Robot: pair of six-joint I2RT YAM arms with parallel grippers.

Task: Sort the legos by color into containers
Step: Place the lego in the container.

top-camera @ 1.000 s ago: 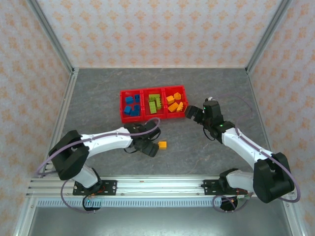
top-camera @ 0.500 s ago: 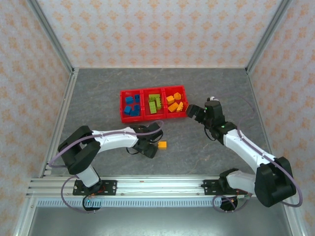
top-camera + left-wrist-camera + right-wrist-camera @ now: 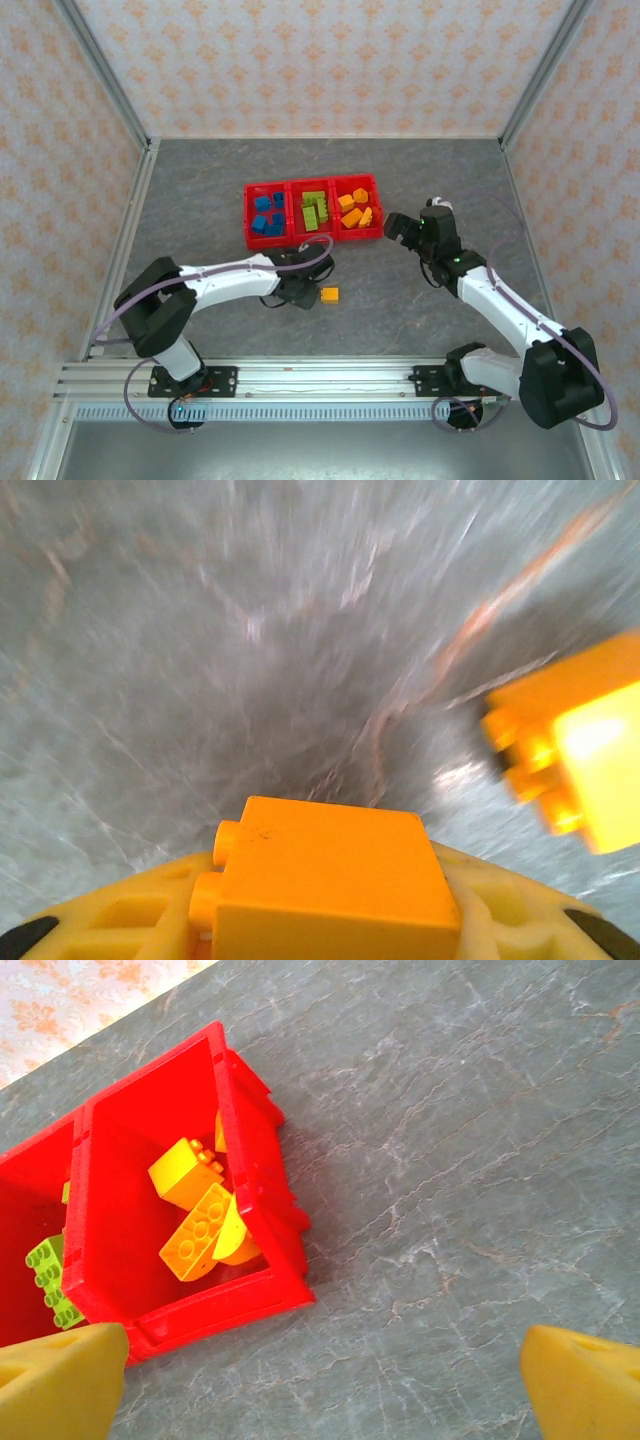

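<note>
Not much going on across the table [image 3: 200,200] as a whole, the action is all at the arms. The left arm [image 3: 225,278] has tucked its elbow in a bit over the last second. The right arm [image 3: 500,300] has drifted slightly away from the red tray [image 3: 248,212] and now hangs just off the tray's right end.

The tray looks almost done: blue bricks in the left bin, green in the middle, and orange ones in the right bin [image 3: 120,1220].

The real change is at the left gripper [image 3: 303,293]. A second ago its jaws were spread wide, low over the table. Now they've pinched in, and the left wrist view shows an orange brick [image 3: 330,875] sitting snug between the yellow fingers, so I'd call it grasped. It's still down at table level in front of the tray, not lifted. The right gripper [image 3: 400,228] hasn't changed: fingers wide apart, nothing between them.

A second loose brick [image 3: 330,295], also orange, lies on the table just beside the left gripper, apart from it.

My read is that the pick is basically made. What's left is to lift this one and carry it to the orange bin, then do the same for the last stray. Those are the only two bricks I can see outside the tray.
</note>
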